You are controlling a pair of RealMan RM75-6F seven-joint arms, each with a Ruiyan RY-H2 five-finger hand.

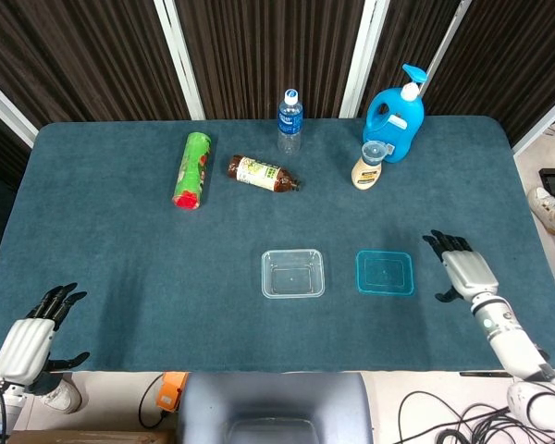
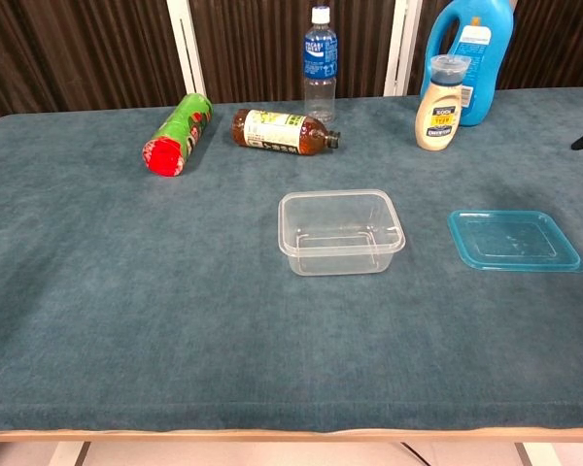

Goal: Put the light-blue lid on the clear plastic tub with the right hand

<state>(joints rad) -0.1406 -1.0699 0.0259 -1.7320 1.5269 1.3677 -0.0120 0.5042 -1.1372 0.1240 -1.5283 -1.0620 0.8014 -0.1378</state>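
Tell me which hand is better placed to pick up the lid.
Right. The right hand hovers open just beside the lid, while the left hand hovers at the table's near-left corner.

dark ribbed curtains [image 1: 268,46] behind teal table [image 1: 120,240]
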